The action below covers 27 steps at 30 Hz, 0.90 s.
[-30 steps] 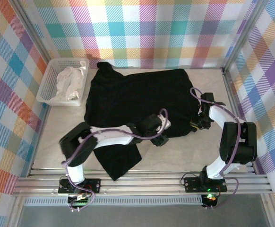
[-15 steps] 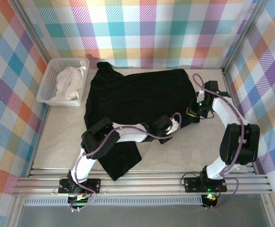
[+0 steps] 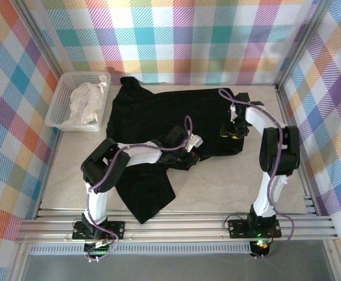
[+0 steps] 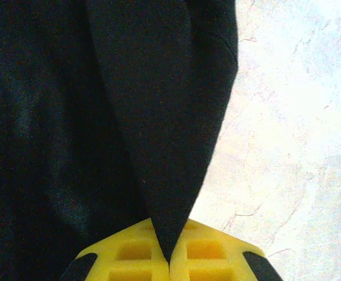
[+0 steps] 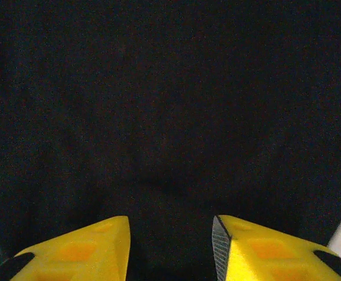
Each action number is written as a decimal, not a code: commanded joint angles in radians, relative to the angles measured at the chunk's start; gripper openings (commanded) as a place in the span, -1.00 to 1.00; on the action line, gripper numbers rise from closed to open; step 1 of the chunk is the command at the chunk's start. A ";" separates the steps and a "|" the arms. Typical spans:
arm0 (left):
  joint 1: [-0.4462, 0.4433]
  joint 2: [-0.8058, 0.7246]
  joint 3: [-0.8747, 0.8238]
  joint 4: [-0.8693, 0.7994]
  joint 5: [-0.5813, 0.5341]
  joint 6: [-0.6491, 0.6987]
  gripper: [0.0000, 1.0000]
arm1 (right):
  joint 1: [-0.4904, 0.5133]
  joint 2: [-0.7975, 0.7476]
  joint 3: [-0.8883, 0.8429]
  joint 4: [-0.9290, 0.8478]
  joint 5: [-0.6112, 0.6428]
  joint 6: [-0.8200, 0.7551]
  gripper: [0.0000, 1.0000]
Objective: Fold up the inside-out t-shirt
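The inside-out t-shirt [image 3: 159, 117] is black and lies spread over the middle of the table, with one part trailing toward the near edge. My left gripper [image 3: 186, 156] sits at the shirt's near hem. In the left wrist view its yellow fingers [image 4: 129, 254] are shut on a pointed fold of the shirt [image 4: 159, 117], lifted off the pale table [image 4: 293, 117]. My right gripper [image 3: 231, 130] hovers over the shirt's right side. Its jaws [image 5: 170, 249] stand open above flat black fabric [image 5: 170, 88], holding nothing.
A white basket [image 3: 62, 99] holding a crumpled white cloth [image 3: 85, 102] stands at the far left corner. Bare tabletop [image 3: 229, 187] lies near right of the shirt. Checked walls close in the back and both sides.
The left gripper has shut on the shirt's near hem. The right gripper has opened, let go of the fabric, and moved farther back and left.
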 commanded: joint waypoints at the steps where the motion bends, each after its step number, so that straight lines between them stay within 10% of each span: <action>1: -0.006 0.026 -0.002 -0.007 0.049 -0.025 -1.00 | 0.046 -0.112 -0.105 0.033 -0.001 -0.066 -0.03; 14: -0.005 0.033 0.005 -0.020 0.042 -0.013 -1.00 | 0.157 -0.009 -0.055 0.045 0.109 -0.153 0.15; 27: -0.005 0.030 -0.003 -0.027 0.035 0.004 -1.00 | 0.092 -0.018 -0.028 0.016 0.161 -0.162 -0.51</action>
